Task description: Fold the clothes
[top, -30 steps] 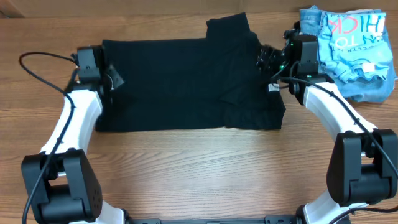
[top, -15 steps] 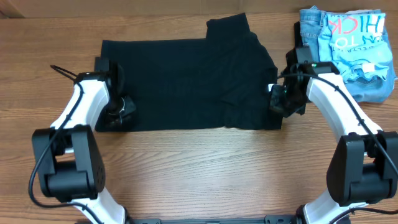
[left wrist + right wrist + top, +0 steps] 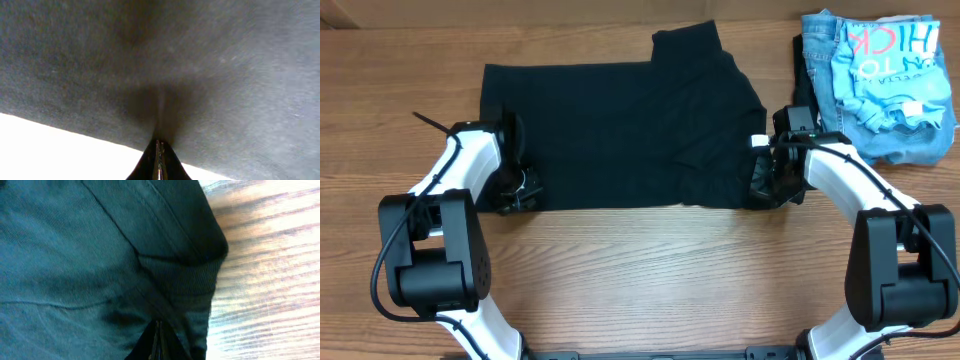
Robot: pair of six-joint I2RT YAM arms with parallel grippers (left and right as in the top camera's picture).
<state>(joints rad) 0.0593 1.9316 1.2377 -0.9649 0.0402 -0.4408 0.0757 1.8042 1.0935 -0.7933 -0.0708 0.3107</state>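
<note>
The left gripper [image 3: 158,152] is pinched tight on the near-left hem of the black T-shirt [image 3: 620,130], and the fabric puckers at its tips. The right gripper [image 3: 158,332] is clamped on the near-right corner. The shirt lies spread on the wooden table [image 3: 650,280]. A light blue printed shirt [image 3: 895,75] sits at the far right.

Wood-grain counter [image 3: 650,280], seen from overhead, with a crumpled pile of garments at its far right corner. Uppermost in the pile lies a light blue printed shirt [image 3: 895,80] bearing pink and white lettering, and blue denim jeans [image 3: 818,32] show beneath it at the pile's far left edge. The same wood grain fills the right margin of the right wrist view.
</note>
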